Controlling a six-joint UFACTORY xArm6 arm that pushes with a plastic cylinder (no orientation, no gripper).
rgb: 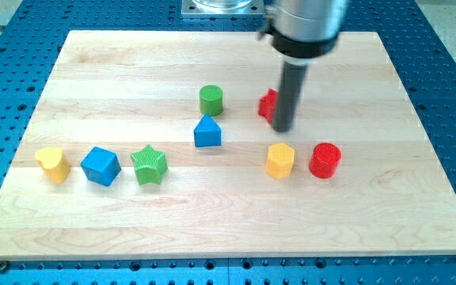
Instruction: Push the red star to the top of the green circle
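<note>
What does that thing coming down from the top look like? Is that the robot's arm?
Yes. It has a wide, shiny silver-grey cylinder with a dark band at its base, then a thin, straight, dark rod. No fingers, cables or markings show. My tip is the rod's plain blunt end, beside the red star.

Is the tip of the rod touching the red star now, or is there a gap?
Cannot tell. In the camera view my tip overlaps the right side of the red star, hiding that edge, so neither contact nor gap shows plainly.
</note>
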